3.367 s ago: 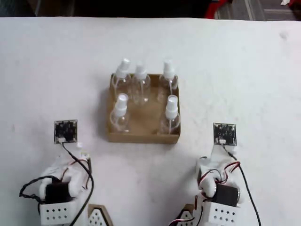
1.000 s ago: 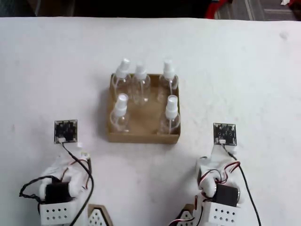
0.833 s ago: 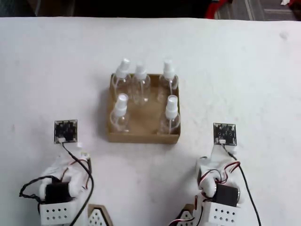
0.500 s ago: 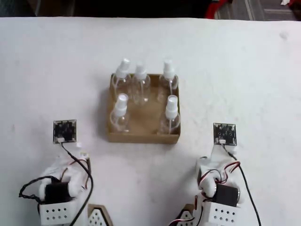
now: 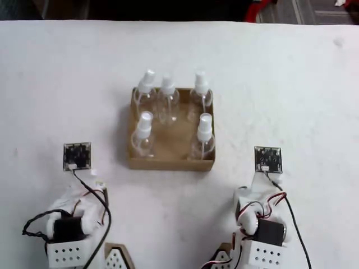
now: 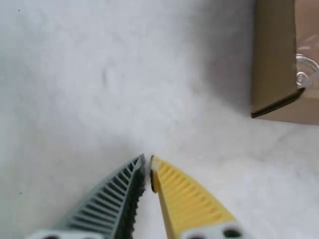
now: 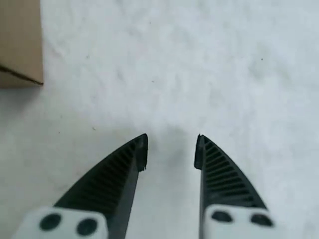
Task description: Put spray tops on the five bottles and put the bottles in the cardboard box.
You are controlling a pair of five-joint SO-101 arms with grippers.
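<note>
The cardboard box [image 5: 170,163] sits mid-table holding several clear bottles, each with a white spray top, such as the front-left bottle [image 5: 143,134] and the front-right bottle [image 5: 203,137]. One arm [image 5: 77,156] rests near the front at the box's left, another arm [image 5: 267,159] at its right. My left gripper [image 6: 148,164] is shut over bare white table, its grey and yellow tips touching, with a box corner [image 6: 279,99] off to one side. My right gripper [image 7: 170,149] stands open above bare table with nothing between its fingers, a box corner [image 7: 20,50] off to one side.
White cloth covers the table [image 5: 280,73]. Wide free room lies on both sides of the box and behind it. The arm bases and their wires [image 5: 101,207] crowd the front edge.
The arm to the left of the box has shifted very slightly leftward. The bottles, the box and the other arm have not moved.
</note>
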